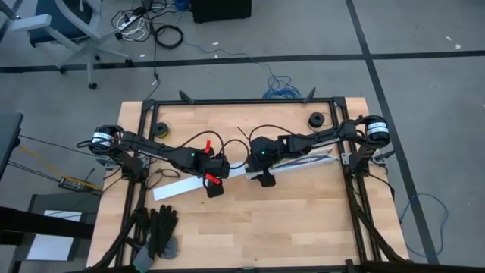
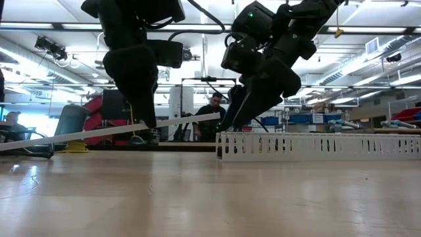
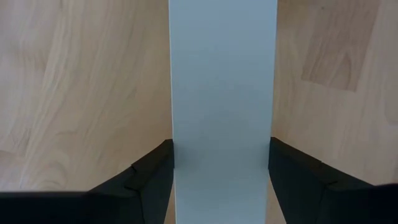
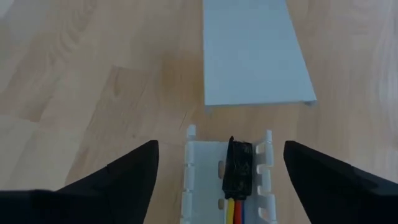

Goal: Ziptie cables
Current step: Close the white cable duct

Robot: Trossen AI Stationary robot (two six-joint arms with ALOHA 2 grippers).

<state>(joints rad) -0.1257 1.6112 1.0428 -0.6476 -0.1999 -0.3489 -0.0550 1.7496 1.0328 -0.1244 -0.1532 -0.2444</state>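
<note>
Cables (image 4: pixel 235 208): red, yellow strands, dark plug end, lying inside slotted channel (image 4: pixel 194 163). Left hand (image 3: pixel 221 177) clenched on flat white lid (image 3: pixel 222 93), beside channel end. Right hand (image 4: pixel 221 177) released, straddling channel.
</note>
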